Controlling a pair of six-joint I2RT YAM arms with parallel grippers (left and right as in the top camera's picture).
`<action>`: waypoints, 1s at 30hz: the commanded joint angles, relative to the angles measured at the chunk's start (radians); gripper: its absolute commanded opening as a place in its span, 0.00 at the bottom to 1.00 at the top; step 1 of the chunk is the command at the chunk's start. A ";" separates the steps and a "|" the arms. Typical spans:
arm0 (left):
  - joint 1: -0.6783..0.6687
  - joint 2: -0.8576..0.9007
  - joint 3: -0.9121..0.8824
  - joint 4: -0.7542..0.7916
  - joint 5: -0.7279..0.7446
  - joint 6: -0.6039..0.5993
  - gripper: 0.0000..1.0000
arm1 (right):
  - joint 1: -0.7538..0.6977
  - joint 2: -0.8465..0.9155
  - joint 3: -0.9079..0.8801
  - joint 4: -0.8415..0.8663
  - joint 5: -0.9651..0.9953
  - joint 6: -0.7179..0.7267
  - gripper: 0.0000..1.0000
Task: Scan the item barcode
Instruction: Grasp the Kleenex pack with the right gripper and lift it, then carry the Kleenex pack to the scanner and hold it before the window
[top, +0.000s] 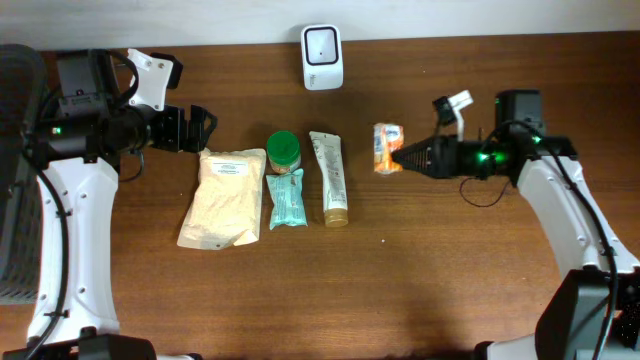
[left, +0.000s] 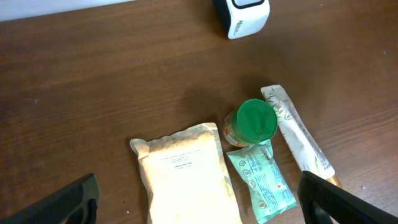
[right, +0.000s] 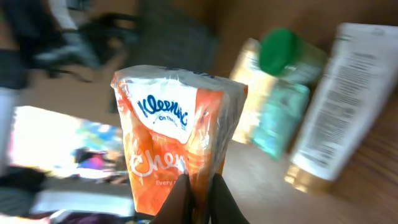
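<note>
I am pinching the tissue pack (right: 180, 137) in my right gripper (right: 196, 196), both fingers pressed together on the edge of its orange wrapper. From overhead, the pack (top: 388, 148) is sitting at the tip of that gripper (top: 402, 157), right of the middle of the table (top: 450, 280) and just to the right of the tube (top: 329, 178). The pack is hanging clear of the wood. The white scanner (top: 322, 57) is standing at the far edge, well apart from the pack.

My left gripper (top: 205, 128) is hovering with its fingers spread wide, holding nothing. Through its wrist camera I am looking down at the beige pouch (left: 186, 180), the green-lidded jar (left: 252, 121) and the teal packet (left: 261, 180), which is lying between the pouch and the tube (left: 298, 137). The jar is touching the packet's top end.
</note>
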 joint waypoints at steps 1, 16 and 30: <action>0.006 0.007 0.005 0.001 -0.004 0.016 0.99 | -0.029 -0.007 0.008 -0.003 -0.208 0.045 0.04; 0.006 0.007 0.005 0.001 -0.004 0.016 0.99 | -0.029 -0.155 0.026 0.004 -0.202 0.245 0.04; 0.006 0.007 0.005 0.001 -0.004 0.016 0.99 | 0.281 0.009 0.588 -0.072 0.401 0.395 0.04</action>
